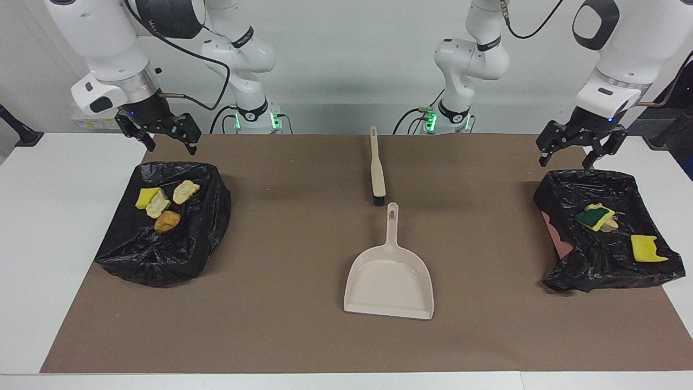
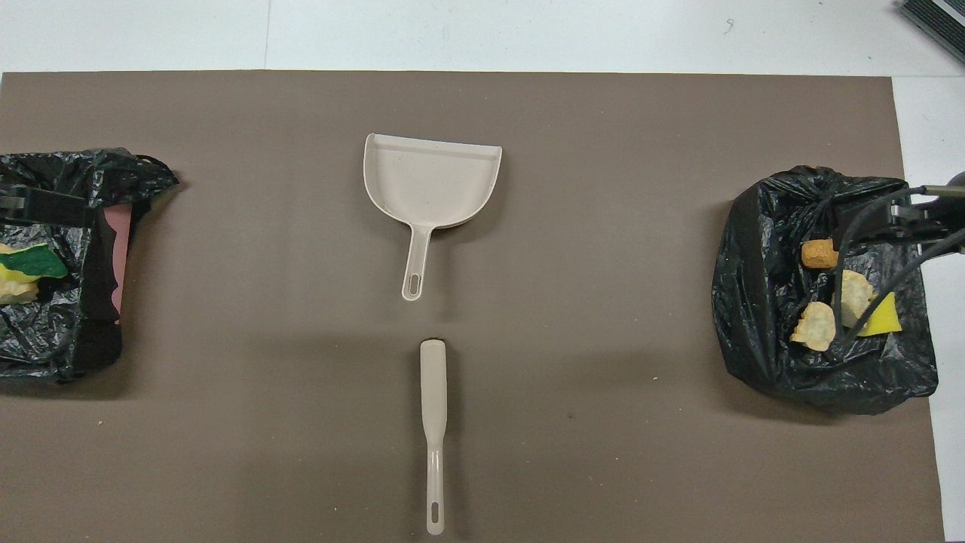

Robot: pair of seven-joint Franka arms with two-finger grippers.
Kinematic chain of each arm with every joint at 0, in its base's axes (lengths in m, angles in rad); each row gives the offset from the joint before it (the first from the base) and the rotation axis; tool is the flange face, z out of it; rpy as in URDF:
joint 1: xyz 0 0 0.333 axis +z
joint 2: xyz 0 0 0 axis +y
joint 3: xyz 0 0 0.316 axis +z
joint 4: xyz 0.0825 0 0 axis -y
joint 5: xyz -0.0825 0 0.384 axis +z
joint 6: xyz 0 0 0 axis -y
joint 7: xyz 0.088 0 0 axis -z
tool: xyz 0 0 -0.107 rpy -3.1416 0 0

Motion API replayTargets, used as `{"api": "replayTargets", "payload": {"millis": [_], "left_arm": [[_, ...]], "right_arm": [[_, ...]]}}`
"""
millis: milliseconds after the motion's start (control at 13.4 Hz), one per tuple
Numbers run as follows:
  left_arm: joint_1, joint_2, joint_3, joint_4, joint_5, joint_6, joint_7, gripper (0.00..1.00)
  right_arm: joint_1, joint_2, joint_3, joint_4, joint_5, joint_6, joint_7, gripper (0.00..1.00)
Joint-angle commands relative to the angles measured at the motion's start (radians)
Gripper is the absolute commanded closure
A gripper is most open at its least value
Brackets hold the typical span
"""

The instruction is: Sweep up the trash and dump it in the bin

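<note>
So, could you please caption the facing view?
Dustpan and brush lie mid-mat; trash fills both bins.

- One camera sits high across the table, facing the two robots; their bases stand at the top of its view against the white wall.
- It takes in the whole brown mat (image 1: 303, 336), both arms and the white table (image 1: 48, 227) edges.
- The second camera hangs high above the robots' own end, looking forward and steeply down; it sits closer in, and the mat nearly fills its frame.
- Both views share the mat, the dustpan (image 1: 389, 281) (image 2: 431, 181), the brush (image 1: 377, 173) (image 2: 433, 422) and the two black-lined bins (image 1: 162, 238) (image 2: 761, 332), turned half a turn between them.
</note>
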Motion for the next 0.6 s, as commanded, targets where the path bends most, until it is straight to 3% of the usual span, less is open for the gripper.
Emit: {"api": "replayTargets", "payload": {"millis": [0, 523], "left_arm": [[0.02, -0.019, -0.006, 0.012, 0.014, -0.04, 0.007, 0.0], [0.067, -0.039, -0.014, 0.014, 0.013, -0.095, 0.059, 0.0]], "right_arm": [[-0.007, -0.025, 0.004, -0.025, 0.016, -0.008, 0.016, 0.0], [-0.007, -0.025, 0.004, -0.026, 0.016, -0.008, 0.016, 0.0]]}}
